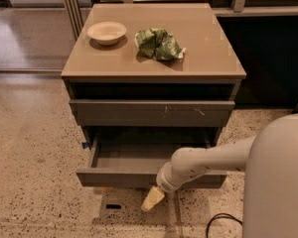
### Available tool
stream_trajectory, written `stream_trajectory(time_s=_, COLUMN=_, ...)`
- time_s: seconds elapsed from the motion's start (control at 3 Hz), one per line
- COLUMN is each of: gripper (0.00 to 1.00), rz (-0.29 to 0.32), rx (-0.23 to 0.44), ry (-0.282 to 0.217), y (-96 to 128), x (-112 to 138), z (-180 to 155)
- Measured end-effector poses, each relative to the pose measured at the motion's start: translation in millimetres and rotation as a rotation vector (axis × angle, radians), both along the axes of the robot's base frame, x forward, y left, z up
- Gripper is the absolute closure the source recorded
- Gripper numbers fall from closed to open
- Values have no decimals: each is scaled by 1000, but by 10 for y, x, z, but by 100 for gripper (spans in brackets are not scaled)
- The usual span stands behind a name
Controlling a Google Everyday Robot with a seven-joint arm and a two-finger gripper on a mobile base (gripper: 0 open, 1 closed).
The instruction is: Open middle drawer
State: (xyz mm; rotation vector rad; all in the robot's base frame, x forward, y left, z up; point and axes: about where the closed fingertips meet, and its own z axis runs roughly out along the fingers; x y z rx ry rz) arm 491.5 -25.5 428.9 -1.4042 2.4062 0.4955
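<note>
The middle drawer (pixel 114 178) stood pulled well out of the cabinet (pixel 69 90), its plain dark-grey front hanging forward over the speckled floor (pixel 35 182) and its grey inside laid open to view. Judged from that, the opening looked largely done. The scratched front (pixel 151 113) above it sat flush and closed, so only the wanted drawer had come forward.

The arm (pixel 208 160) reached across from the robot's pale body at the right, crossing over the drawer's front. The pincer (pixel 153 198) hung just below and in front of that front's lower edge, near its middle. With no handle on the flat panel, a low hold at the edge seemed the likely reason for that placing. The pincer was open, but whether it touched the panel could not be told.

On the cabinet top, a shallow bowl (pixel 106 32) and a crumpled green bag (pixel 159 44) lay side by side, well clear of the work.
</note>
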Motion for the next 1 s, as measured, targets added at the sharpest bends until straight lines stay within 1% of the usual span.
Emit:
stream_trajectory(time_s=0.67, gripper=0, rz=15, rx=32, ry=38, y=66, x=-113, z=-6)
stream_trajectory(time_s=1.0, gripper=0, rz=34, rx=46, ry=68, y=67, x=-299, z=94)
